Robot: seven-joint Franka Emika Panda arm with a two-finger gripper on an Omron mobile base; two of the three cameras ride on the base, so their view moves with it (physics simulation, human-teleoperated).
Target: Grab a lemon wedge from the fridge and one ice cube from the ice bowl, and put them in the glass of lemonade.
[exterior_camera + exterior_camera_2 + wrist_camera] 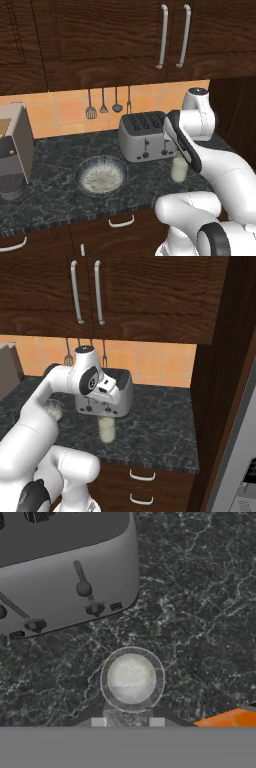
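The glass of lemonade (132, 678) stands upright on the dark marble counter (200, 612), just in front of the silver toaster (60, 572), and the hand view looks almost straight down into its pale liquid. In the right base view the glass (106, 429) sits directly below the robot's hand, and in the left base view the forearm partly covers it (179, 167). The gripper (111, 395) hangs above the rim with its jaws open; whether something as small as the lemon wedge or an ice cube is pinched between them cannot be told, since no yellow or clear piece shows.

The ice bowl (101, 174) lies well apart to the left on the same counter.

The main risk is at the glass itself. If the hand descends off-centre, a fingertip or the wrist could catch the rim and tip the tumbler, spilling lemonade towards the toaster. If a piece is held and released from this height, it could splash, or bounce off the rim onto the counter. A sideways swing towards the bowl taken too low could also knock the glass over.
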